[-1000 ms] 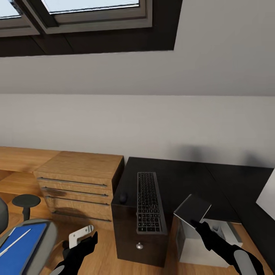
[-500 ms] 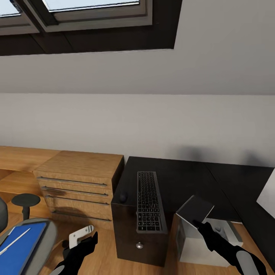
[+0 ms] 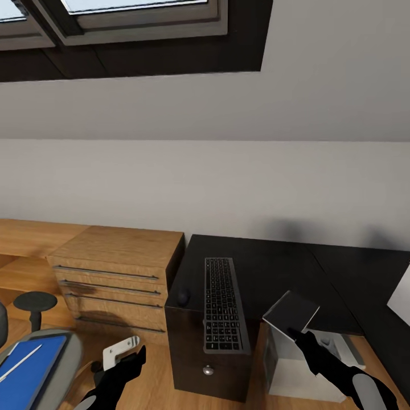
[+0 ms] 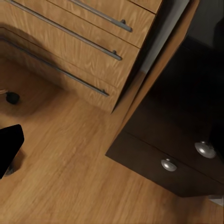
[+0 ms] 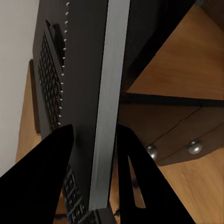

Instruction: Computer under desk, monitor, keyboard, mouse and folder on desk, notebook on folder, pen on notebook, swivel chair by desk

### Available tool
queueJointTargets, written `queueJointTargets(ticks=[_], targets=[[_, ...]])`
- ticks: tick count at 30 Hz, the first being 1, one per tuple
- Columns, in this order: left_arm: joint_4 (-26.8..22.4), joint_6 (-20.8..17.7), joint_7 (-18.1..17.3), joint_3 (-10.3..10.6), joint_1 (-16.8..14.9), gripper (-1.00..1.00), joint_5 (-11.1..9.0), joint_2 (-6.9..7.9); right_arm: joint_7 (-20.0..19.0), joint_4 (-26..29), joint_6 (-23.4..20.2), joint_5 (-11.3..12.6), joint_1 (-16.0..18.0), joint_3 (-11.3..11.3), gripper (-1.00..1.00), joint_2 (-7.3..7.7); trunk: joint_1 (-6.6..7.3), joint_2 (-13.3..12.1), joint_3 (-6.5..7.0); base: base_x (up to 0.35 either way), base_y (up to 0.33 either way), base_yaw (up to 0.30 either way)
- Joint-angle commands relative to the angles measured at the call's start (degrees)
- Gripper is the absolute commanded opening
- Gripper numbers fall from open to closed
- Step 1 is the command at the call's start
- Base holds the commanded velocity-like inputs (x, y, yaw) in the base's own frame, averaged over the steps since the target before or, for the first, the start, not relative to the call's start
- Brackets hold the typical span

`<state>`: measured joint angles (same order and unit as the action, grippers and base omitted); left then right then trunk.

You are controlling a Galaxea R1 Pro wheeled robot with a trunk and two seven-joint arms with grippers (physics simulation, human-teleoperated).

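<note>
The black keyboard (image 3: 223, 304) lies lengthwise on the dark desk (image 3: 273, 267), with the dark mouse (image 3: 183, 296) just to its left. My right gripper (image 3: 293, 333) is shut on the grey edge of the dark notebook above the white computer tower (image 3: 290, 312), which stands tilted on the floor beside the desk's drawer unit. In the right wrist view both fingers (image 5: 51, 158) flank that grey edge (image 5: 105, 116), and the keyboard (image 5: 51, 84) lies beyond it. The swivel chair (image 3: 65, 356) at the bottom left carries a blue folder (image 3: 34, 373) with a white pen (image 3: 20, 361). My left gripper (image 3: 122, 359) hangs open over the floor.
A wooden chest of drawers (image 3: 117, 273) stands left of the desk, with the swivel chair's dark armrest in front of it. The desk's dark drawer front has round knobs (image 4: 169, 164). A white slab (image 3: 401, 296) leans at the right edge. A grey wall rises behind.
The whole view has drifted slightly, sliding the chair and its armrest toward the left edge. The notebook has shifted a little to the right and down with my right gripper.
</note>
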<state>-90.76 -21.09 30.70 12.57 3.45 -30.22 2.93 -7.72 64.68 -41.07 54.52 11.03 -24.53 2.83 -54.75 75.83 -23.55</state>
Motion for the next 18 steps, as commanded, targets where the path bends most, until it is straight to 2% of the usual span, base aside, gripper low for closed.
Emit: queueJointTargets(ticks=[1, 11, 18], targets=[[-0.1, -0.1, 0.4, 0.1, 0.0, 1.00, -0.5, 0.05, -0.3, 0.0, -0.3, -0.2, 0.0, -0.1, -1.00, -0.02, -0.03, 0.0, -0.05, 0.192, 0.000, 0.000], [-0.1, -0.2, 0.3, 0.2, 0.0, 1.00, -0.5, 0.10, -0.3, 0.0, -0.3, -0.2, 0.1, -0.1, -1.00, -0.10, -0.03, 0.0, -0.05, 0.075, 0.000, 0.000], [-0.1, -0.2, 0.3, 0.2, 0.0, 1.00, -0.5, 0.14, -0.3, 0.0, -0.3, -0.2, 0.0, -0.1, -1.00, -0.09, -0.03, 0.0, -0.05, 0.144, 0.000, 0.000]])
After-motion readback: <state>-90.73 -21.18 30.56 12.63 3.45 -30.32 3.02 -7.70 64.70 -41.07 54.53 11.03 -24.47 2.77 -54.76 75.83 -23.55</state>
